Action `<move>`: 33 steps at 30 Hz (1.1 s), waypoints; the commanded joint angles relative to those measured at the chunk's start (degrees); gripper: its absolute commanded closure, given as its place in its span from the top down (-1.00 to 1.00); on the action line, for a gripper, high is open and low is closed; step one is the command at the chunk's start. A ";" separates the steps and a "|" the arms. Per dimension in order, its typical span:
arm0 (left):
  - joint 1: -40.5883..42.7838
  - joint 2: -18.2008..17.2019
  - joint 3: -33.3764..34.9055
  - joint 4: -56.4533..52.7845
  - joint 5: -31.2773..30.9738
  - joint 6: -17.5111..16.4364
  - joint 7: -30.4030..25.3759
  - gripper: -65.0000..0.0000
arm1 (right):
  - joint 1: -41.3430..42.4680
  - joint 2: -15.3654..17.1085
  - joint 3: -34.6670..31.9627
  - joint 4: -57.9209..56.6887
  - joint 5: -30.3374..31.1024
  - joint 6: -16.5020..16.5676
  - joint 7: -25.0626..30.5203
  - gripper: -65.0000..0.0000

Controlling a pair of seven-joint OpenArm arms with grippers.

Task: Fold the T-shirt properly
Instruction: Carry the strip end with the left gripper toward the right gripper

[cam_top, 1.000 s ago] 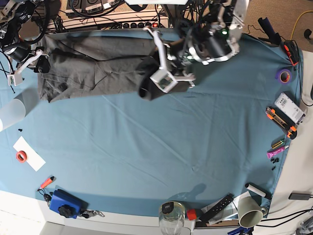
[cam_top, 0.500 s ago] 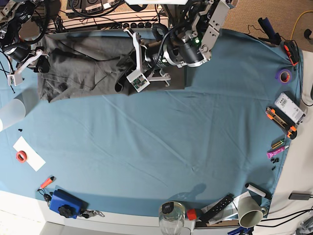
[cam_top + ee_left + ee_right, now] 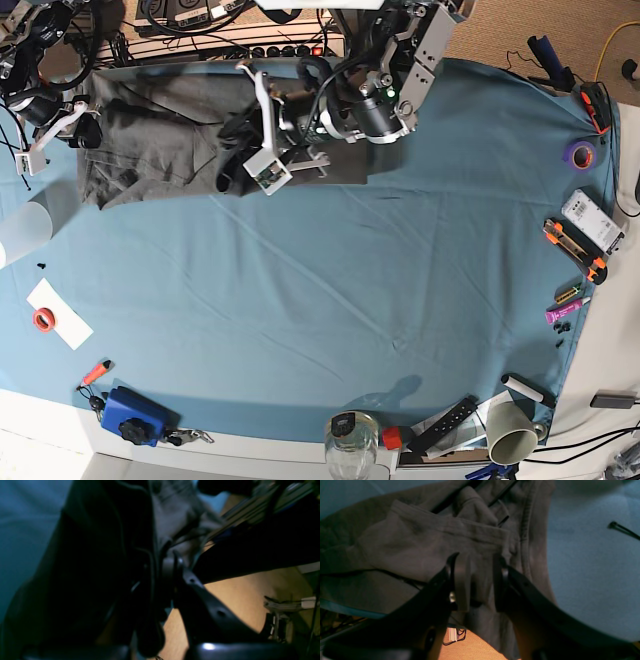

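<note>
The dark grey T-shirt lies spread along the far left of the table. My left gripper hangs over its middle, shut on a dark fold of the shirt that trails back to the right. The left wrist view shows that cloth draped over the left gripper, hiding one finger. At the shirt's left edge my right gripper holds still. Seen from the right wrist, a bunched layer of the T-shirt lies below the part-open fingers of the right gripper, near the hem.
The blue table cloth covers the table. A clear cup, a white paper with an orange tape ring and a blue object lie at the left. A glass jar stands at the front; tools line the right edge.
My left gripper has travelled leftwards across the shirt, dragging the held fold with it. The right arm has stayed where it was.
</note>
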 commanded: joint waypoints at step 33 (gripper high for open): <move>7.39 -3.72 2.51 9.90 24.26 9.07 10.60 -1.00 | 0.04 1.44 0.59 1.01 0.39 0.52 4.35 -0.51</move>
